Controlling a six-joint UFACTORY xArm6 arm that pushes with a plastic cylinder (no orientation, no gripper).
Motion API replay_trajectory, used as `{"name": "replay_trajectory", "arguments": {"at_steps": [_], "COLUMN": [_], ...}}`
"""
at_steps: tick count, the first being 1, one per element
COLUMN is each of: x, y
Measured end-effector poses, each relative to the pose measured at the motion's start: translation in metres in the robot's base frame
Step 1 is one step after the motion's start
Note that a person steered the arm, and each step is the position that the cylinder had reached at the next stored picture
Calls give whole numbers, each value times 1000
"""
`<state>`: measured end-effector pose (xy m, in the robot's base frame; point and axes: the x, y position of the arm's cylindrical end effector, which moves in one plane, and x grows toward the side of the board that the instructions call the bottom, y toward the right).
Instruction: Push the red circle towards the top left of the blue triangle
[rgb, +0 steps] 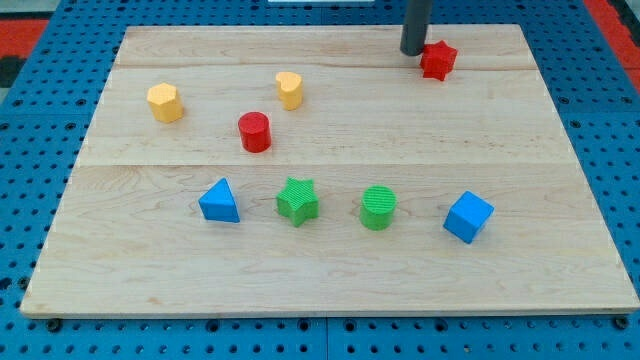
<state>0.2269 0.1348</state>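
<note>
My tip (414, 51) beside red star (438, 60), red circle (255, 132) far left, untouched

The board (330, 270) is pale, light-grained wood made of several planks joined edge to edge, with a smooth matt finish. Under it lies a blue perforated panel (30, 140), hard-looking, dotted with dark holes. The rod above my tip (414, 52) is dark grey and matt. The blocks look like solid-coloured plastic with a soft sheen: the red circle (255, 131), blue triangle (219, 201), blue cube (468, 216), red star (438, 60) and both yellow blocks (165, 102) (290, 89) appear smooth, while the green star (298, 200) and green circle (378, 207) show fine ridged lines.
</note>
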Motion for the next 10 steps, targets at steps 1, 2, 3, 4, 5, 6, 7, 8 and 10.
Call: {"name": "replay_trajectory", "arguments": {"at_steps": [1,2,3,4,5,6,7,8,10], "x": [-7,5,42,84,97,131,137,142,208], "y": [47,18,-4,-11,-22,-71,-148,-196,-328]}}
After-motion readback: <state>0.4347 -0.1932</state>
